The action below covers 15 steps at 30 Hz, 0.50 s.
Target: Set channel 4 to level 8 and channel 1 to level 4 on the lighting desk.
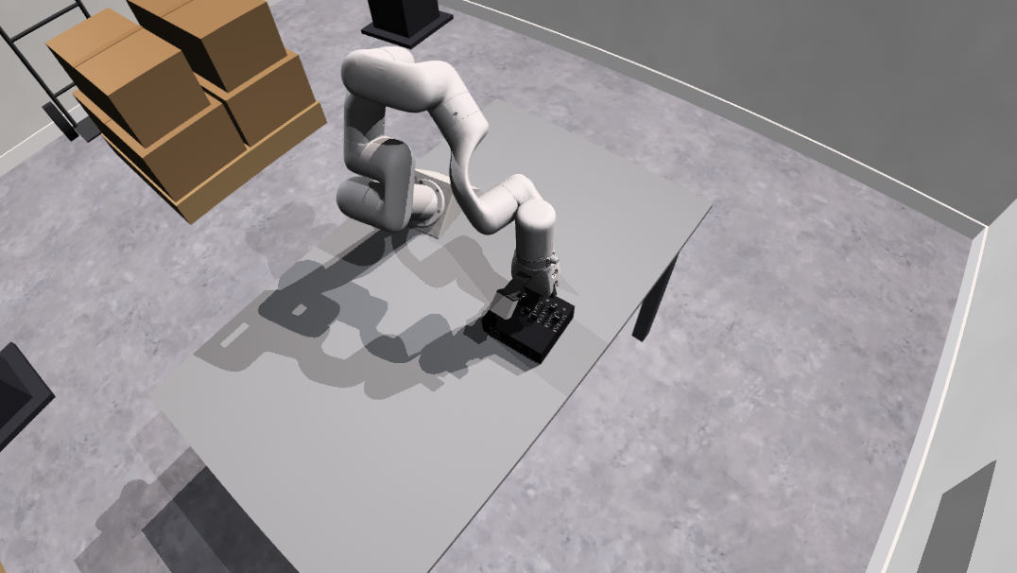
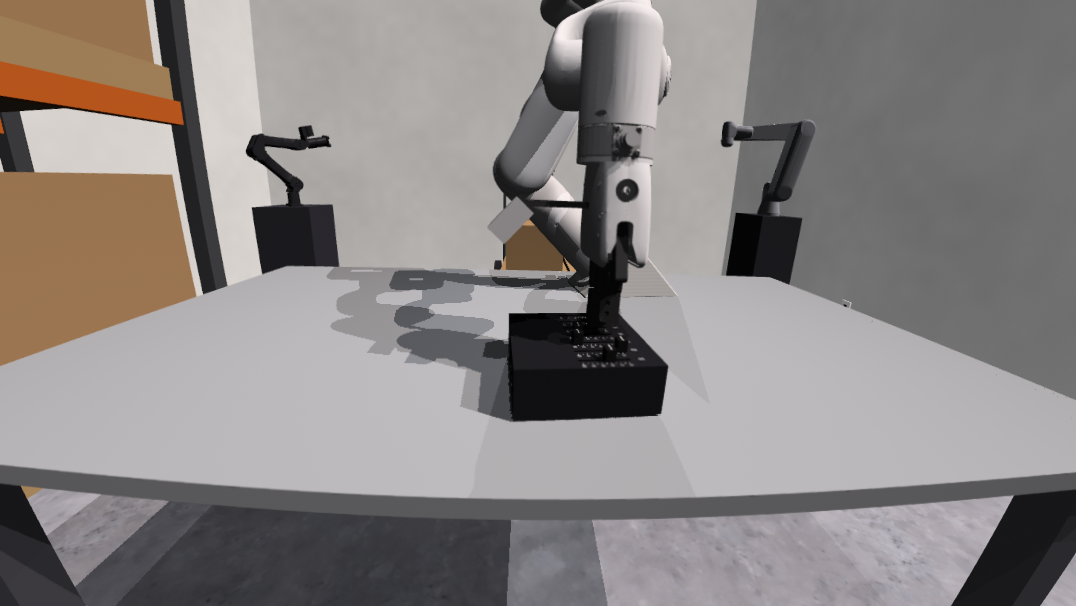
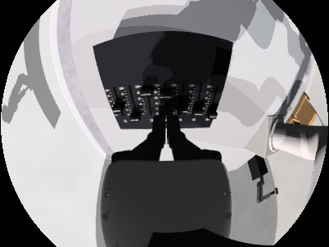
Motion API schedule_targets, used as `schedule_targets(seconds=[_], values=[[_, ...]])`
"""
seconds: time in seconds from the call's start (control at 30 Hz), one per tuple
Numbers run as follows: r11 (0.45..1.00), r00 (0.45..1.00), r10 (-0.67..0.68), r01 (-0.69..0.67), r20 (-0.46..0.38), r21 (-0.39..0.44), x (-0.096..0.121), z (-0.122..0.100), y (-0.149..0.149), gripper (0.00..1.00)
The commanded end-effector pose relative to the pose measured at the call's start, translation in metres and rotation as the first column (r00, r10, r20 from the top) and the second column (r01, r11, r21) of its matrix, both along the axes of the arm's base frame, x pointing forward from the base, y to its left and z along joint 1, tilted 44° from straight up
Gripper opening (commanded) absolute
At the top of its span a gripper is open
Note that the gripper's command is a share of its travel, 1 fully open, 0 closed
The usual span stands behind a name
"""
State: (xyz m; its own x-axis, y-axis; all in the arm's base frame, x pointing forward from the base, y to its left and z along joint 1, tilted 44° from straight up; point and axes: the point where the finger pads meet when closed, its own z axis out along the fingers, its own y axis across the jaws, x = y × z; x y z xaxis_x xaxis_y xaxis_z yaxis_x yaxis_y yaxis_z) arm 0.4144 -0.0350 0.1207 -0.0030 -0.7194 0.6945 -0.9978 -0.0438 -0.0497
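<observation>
The lighting desk is a black box standing flat on the grey table; it also shows in the exterior view and in the wrist view. Several faders with small caps run side by side across its top. My gripper is shut, its two dark fingers pressed together, with the tips down on the fader panel at a cap in the middle of the row. The gripper also shows in the exterior view, pointing straight down onto the desk top. The scale marks are too small to read.
The desk stands near the table's right edge. The arm's base is at the table's far side. Stacked cardboard boxes stand on the floor beyond the table. Two dark robot arms on pedestals stand behind the table.
</observation>
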Motion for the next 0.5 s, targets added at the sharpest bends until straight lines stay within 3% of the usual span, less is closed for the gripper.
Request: schedule_targets(seconds=[0.0,0.47], values=[[1.000,1.000,0.003,-0.003,0.003,0.001,0.000,0.010,0.010,0.00],[1.000,1.000,0.003,-0.003,0.003,0.001,-0.001,0.024,0.024,0.00]])
